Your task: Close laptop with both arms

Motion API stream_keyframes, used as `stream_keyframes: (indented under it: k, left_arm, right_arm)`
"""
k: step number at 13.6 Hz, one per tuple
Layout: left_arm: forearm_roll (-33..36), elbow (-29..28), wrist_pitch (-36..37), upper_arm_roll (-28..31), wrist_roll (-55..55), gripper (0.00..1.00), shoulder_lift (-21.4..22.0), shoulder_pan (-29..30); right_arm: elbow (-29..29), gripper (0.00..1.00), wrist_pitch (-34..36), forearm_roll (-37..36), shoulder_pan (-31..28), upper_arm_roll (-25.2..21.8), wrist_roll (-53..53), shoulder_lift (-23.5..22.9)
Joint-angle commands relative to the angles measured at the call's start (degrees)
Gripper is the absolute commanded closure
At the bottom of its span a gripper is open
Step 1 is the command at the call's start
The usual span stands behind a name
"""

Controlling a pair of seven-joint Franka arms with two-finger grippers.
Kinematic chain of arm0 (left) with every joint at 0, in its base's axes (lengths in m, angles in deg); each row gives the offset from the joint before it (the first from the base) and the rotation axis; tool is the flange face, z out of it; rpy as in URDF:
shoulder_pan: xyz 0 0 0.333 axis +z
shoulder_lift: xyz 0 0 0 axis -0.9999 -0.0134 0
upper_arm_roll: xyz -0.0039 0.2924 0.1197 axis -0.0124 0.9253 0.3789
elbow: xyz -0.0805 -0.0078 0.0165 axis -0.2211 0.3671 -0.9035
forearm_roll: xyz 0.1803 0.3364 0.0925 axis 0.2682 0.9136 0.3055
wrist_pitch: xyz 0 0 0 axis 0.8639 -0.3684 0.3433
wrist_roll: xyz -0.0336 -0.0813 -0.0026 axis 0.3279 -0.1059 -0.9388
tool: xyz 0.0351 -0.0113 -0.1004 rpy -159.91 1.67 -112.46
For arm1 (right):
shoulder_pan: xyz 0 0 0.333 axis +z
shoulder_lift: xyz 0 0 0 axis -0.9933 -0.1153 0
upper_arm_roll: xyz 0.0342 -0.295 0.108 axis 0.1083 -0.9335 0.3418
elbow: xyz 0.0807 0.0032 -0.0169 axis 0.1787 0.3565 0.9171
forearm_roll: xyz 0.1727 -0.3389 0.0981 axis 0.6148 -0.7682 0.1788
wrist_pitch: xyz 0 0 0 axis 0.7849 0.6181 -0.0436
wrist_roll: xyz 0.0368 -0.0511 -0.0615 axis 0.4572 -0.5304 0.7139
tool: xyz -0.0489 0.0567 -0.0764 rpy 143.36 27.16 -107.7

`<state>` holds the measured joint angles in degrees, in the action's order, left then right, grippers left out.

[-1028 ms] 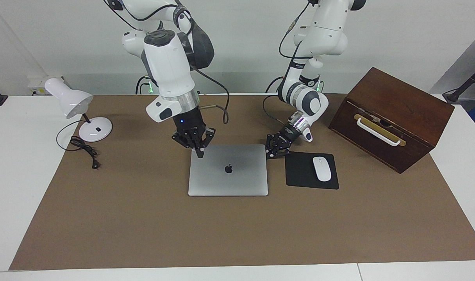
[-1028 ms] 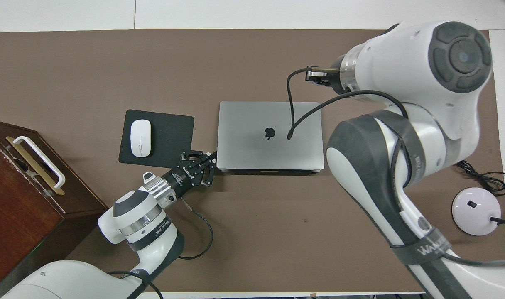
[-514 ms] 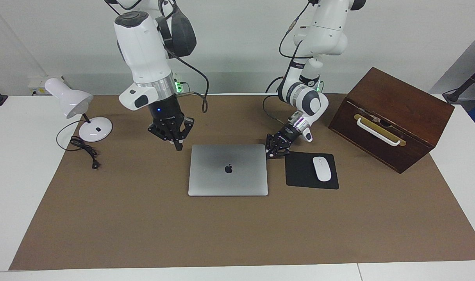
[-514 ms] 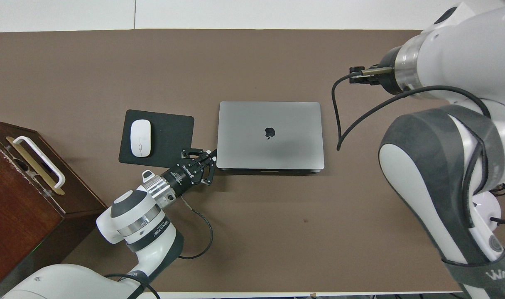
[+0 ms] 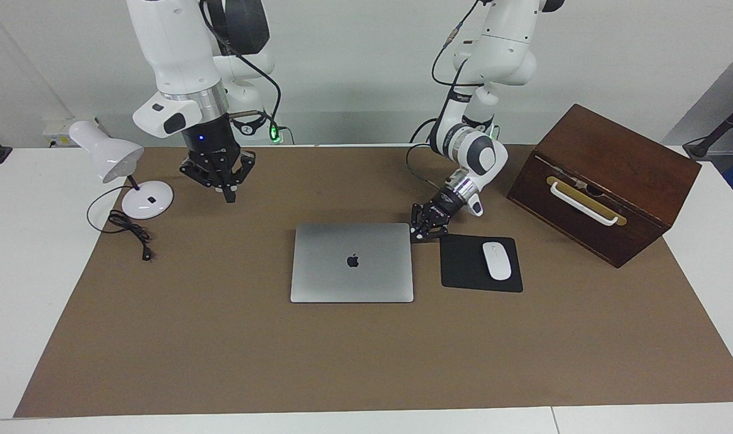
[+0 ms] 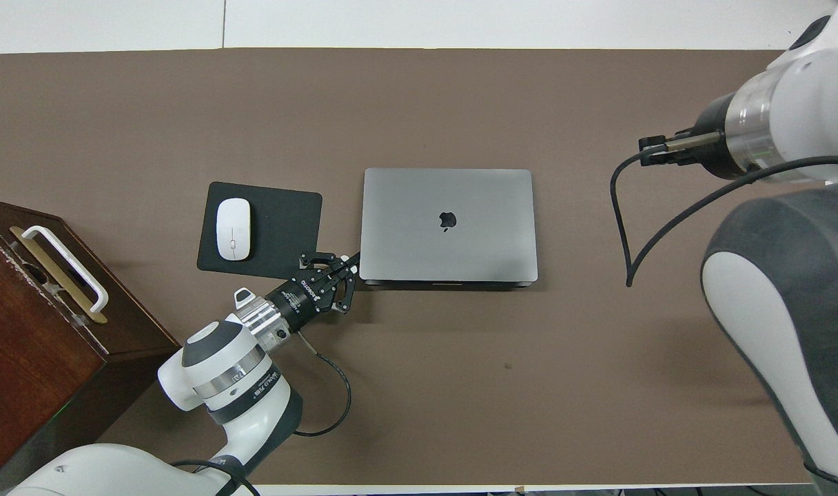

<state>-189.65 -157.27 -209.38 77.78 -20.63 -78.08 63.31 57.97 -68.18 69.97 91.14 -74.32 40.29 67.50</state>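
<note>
The silver-grey laptop [image 5: 352, 262] [image 6: 448, 224] lies flat on the brown mat with its lid down and the apple logo facing up. My left gripper [image 5: 416, 236] [image 6: 353, 260] is low and shut, its fingertips at the laptop's corner nearest the robots, on the side toward the mouse pad. My right gripper [image 5: 229, 196] is shut and raised, over bare mat between the lamp and the laptop and well clear of the laptop. In the overhead view that gripper sticks out from the right wrist.
A black mouse pad [image 5: 466, 265] with a white mouse [image 5: 497, 260] lies beside the laptop toward the left arm's end. A dark wooden box [image 5: 604, 181] with a white handle stands at that end. A white desk lamp [image 5: 110, 158] and its cord [image 5: 131, 232] sit at the right arm's end.
My right gripper has moved away from the laptop's corner and swung up toward the lamp. The laptop lid lies flat as before. The left gripper has barely moved.
</note>
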Motion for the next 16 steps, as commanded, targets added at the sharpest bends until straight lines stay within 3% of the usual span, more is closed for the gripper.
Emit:
stream_keyframes:
  k: [1,8,15,16]
  left_arm:
    - [-1.1,-3.6,-1.9,0.2,0.5,1.00,4.8,-0.4]
    - [-0.9,-7.0,-6.9,0.2,0.9,1.00,10.2,-2.7]
    - [3.0,-5.1,-21.9,0.4,1.0,1.00,19.1,-2.0]
    - [3.1,-3.6,-24.1,0.4,1.0,1.00,19.4,-1.9]
  right_arm:
    - [-1.3,1.00,4.9,-0.3,-2.8,0.5,2.8,1.6]
    - [-1.3,1.00,13.6,0.8,-7.0,0.4,2.3,3.2]
    - [-1.3,1.00,14.3,0.9,-13.0,4.4,2.6,3.7]
    - [-1.3,0.49,14.3,0.9,-13.0,4.4,2.7,3.7]
